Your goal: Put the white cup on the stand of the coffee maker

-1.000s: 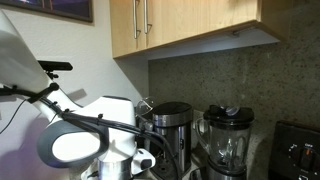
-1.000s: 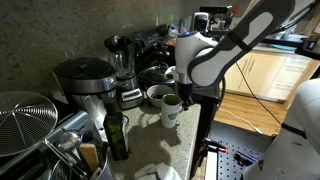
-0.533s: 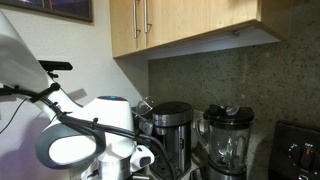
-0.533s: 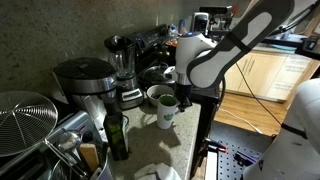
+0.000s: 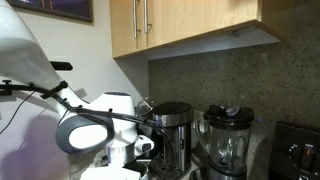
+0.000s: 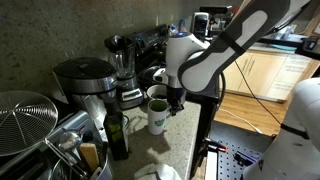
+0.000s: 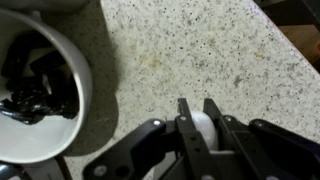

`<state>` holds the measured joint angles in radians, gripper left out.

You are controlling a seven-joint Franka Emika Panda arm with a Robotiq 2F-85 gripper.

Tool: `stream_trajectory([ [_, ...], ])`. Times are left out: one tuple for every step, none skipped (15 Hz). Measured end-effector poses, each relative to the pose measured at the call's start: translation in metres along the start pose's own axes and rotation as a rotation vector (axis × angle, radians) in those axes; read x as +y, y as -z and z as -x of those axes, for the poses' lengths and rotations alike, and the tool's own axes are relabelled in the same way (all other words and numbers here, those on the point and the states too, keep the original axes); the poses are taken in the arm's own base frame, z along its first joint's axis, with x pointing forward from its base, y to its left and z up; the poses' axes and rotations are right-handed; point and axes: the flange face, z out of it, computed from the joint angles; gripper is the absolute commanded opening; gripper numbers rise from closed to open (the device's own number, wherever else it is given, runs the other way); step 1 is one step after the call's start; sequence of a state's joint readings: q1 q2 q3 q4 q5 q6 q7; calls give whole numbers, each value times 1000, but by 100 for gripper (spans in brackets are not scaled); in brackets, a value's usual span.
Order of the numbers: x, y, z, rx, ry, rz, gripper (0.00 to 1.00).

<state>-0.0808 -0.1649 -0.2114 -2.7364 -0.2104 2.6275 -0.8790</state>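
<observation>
Claw (image 6: 172,102) clamped on the one white cup (image 6: 157,118) — one white bowl (image 7: 30,142) beside, one coffee maker (image 6: 85,82), one blender (image 6: 123,62).

The white cup (image 6: 157,120) is glossy, countertop (image 7: 200,50) speckled stone, coffee maker (image 6: 85,80) brushed metal.

Kitchen: coffee maker (image 6: 85,85), blender (image 6: 122,60), wall cabinets (image 5: 190,25)

Mid-frame: gripper (image 6: 172,101) gripping the handle of the white cup (image 6: 157,120), lower right of coffee maker (image 6: 85,82), beside dark bottle (image 6: 117,132).
</observation>
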Motion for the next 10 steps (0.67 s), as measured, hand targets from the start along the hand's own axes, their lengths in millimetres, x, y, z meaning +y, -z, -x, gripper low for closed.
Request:
stream_trajectory([
  [2, 1, -8, -1, 14, 6, 10],
  [4, 2, -14, -1, 25, 12, 11],
  [8, 3, -21, 0, 35, 19, 11],
  [12, 4, -28, 0, 43, 25, 11],
  [16, 5, -34, 0, 50, 31, 10],
  [20, 5, -39, 0, 56, 36, 11],
  [24, 6, -45, 0, 62, 41, 10],
  [28, 6, -50, 0, 67, 45, 10],
  [31, 6, -54, 0, 71, 48, 11],
  [33, 5, -58, 3, 69, 48, 11],
])
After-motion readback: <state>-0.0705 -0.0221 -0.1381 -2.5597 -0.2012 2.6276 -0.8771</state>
